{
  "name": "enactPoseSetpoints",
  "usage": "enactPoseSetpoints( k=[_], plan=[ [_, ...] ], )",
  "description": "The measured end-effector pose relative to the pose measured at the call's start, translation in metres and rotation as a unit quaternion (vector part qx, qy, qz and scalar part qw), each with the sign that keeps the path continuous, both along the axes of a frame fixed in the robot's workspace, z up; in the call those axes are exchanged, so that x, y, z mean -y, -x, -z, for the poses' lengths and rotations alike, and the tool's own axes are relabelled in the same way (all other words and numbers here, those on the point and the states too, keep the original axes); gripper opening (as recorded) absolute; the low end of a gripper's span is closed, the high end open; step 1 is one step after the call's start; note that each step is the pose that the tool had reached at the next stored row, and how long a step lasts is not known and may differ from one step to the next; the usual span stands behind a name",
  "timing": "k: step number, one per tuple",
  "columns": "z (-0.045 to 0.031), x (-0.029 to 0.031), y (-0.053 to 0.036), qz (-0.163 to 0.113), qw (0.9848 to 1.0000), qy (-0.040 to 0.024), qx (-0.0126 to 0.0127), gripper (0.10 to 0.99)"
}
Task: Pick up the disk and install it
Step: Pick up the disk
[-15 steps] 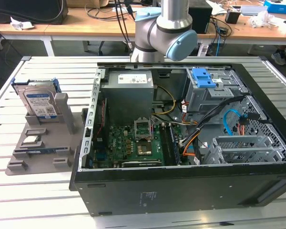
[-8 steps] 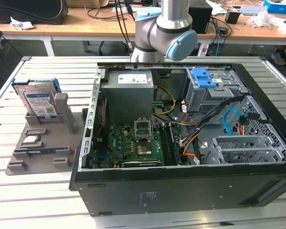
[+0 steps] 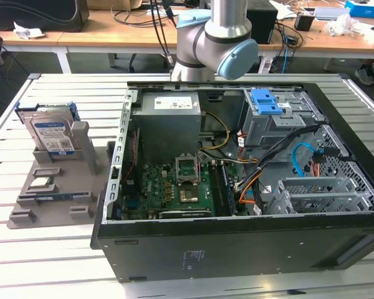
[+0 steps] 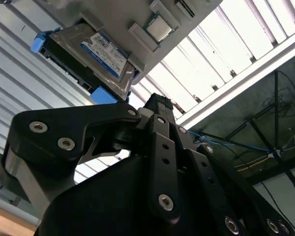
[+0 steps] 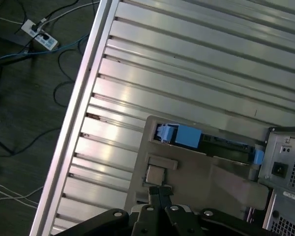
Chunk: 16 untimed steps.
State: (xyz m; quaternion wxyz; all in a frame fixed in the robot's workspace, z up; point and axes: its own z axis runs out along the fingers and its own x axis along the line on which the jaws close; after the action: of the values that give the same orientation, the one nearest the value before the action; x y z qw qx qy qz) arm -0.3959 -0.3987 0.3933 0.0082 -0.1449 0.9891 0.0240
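Observation:
The disk (image 3: 50, 132) stands on edge in a grey holder (image 3: 56, 199) on the table, at the exterior view's left. It is silver with a white-and-blue label and a blue bracket. In the second wrist view the disk (image 4: 96, 51) faces the camera, and in the first wrist view the disk (image 5: 211, 143) shows edge-on. My gripper (image 4: 157, 101) hangs well above the holder, apart from the disk, fingertips together and holding nothing. In the first wrist view the gripper (image 5: 159, 191) sits over the holder's near side.
An open computer case (image 3: 361, 237) lies on the slatted table (image 3: 62, 87), with a blue latch (image 3: 266, 101) on its drive cage. A small square chip (image 3: 42, 182) rests on the holder. The arm's shoulder (image 3: 215, 37) stands behind the case. Cables lie on the floor (image 5: 19, 73).

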Motion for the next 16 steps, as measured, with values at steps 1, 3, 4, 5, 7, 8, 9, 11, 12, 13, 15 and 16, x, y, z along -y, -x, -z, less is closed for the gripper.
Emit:
enactPoseSetpoints(
  k=[1,3,4,5,7,8,9,11,12,13,15,16],
  plan=[
    [0.0,0.0,0.0,-0.009,1.0,0.0,0.0,0.106],
    [0.0,0.0,0.0,-0.019,0.9998,0.0,0.0,0.106],
    [0.0,0.0,0.0,-0.026,0.9997,0.0,0.0,0.106],
    [0.0001,0.0,0.0,-0.038,0.9993,0.0,0.0001,0.106],
    [0.0,0.0,0.0,-0.052,0.9987,0.0,0.0,0.106],
    [0.0,0.0,0.0,-0.065,0.9979,0.0,0.0,0.106],
    [0.0,0.0,0.0,-0.075,0.9972,0.0,0.0,0.106],
    [0.0,0.0,0.0,-0.099,0.9951,0.0,0.0,0.106],
    [0.0,0.0,0.0,-0.108,0.9942,0.0,0.0,0.106],
    [0.0,0.0,0.0,-0.114,0.9934,0.0,0.0,0.106],
    [0.0,0.0,0.0,-0.136,0.9908,0.0,0.0,0.106],
    [0.0,0.0,0.0,-0.142,0.9899,0.0,0.0,0.106]
  ],
)
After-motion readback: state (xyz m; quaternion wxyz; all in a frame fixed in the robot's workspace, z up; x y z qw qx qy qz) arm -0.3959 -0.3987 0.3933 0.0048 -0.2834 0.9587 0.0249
